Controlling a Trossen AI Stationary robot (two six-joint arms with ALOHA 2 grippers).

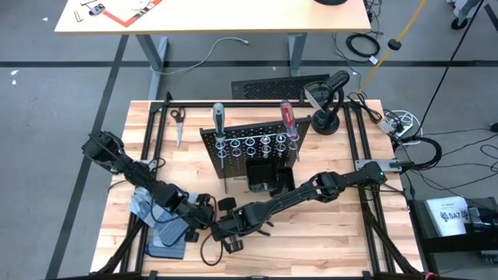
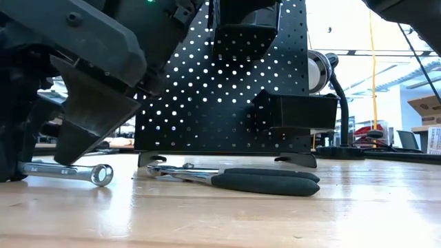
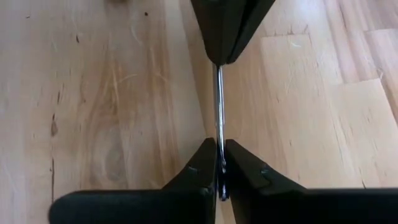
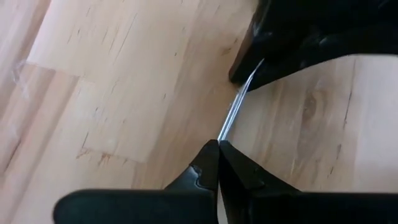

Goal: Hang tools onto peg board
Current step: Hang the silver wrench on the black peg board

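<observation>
Both hands on one wrench (image 2: pixel 65 170), on the surface (image 1: pixel 327 233) in front of the peg board (image 1: pixel 250 148), toward its left end. Left hand (image 3: pixel 220 163) pinched tight on one end of the shank; right hand (image 4: pixel 218 149) pinched on the other end, facing it. Wrench is on edge, ring end (image 2: pixel 102 174) sticking out past the hands in the low view, touching wood.

Pliers (image 2: pixel 241 180) flat on the surface just in front of the board's base, handles pointing away from the wrench, apart from it.

On the board: grey screwdriver (image 1: pixel 219 124) upright in a ring at the left end of the ring row, red screwdriver (image 1: pixel 287 120) upright in a ring near the right end. Bin (image 1: pixel 263 177) below the rings, on the board's front.

Gloves (image 1: pixel 156 229) on the surface further left of the board, beside the left arm.
</observation>
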